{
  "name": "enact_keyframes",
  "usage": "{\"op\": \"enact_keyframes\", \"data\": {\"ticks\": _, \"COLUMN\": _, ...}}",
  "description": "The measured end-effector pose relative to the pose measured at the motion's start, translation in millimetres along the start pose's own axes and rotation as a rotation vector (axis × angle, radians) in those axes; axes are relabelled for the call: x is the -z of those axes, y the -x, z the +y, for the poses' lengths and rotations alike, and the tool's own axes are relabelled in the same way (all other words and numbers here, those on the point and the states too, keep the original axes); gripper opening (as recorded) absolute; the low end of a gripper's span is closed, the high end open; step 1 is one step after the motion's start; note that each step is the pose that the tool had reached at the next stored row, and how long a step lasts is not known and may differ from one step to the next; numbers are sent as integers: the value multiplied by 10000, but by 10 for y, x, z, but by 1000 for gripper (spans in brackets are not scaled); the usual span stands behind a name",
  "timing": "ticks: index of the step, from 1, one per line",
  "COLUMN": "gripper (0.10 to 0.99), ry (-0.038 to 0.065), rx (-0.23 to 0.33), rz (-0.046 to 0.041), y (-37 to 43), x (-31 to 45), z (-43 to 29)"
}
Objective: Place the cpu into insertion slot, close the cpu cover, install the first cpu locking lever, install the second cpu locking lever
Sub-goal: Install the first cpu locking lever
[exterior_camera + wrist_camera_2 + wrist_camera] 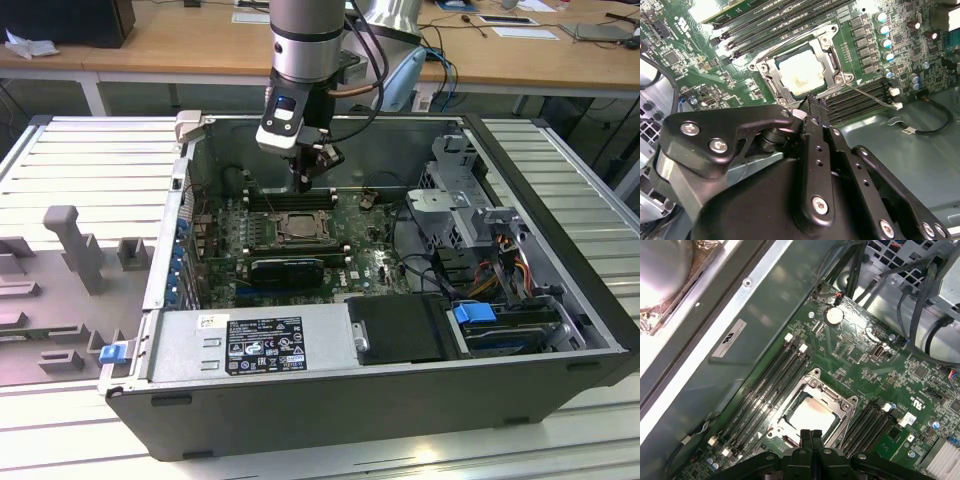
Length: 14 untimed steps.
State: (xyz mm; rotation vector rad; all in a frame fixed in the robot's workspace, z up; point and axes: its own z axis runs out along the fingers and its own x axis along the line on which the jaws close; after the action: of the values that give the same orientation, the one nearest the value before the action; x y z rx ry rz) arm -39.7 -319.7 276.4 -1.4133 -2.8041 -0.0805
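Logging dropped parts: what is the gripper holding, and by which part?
Nothing: the gripper is shut and empty, its tips by the cpu cover's edge.

- CPU (802, 75): small flat sq. chip w/ pale silvery top, catching bright glare. Sitting flat and centred in the slot, showing through the cover's window.
- Slot (788, 407): sq. dark-framed socket on the green board, lying between two banks of long black slots. Its middle is being covered by the CPU.
- Cover (829, 55): thin silver-grey metal frame w/ sq. window, lying down flat over the slot and framing the chip on all sides.
- Lever (872, 96): thin wire rod, running out from one socket corner and slanting across the nearby long slots.
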Motion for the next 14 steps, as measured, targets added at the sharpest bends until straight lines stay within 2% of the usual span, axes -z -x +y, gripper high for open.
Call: {"op": "enact_keyframes", "data": {"ticks": 14, "gripper": 106, "ry": -24, "rx": 1010, "rz": 46, "y": 0, "x": 0, "z": 0}}
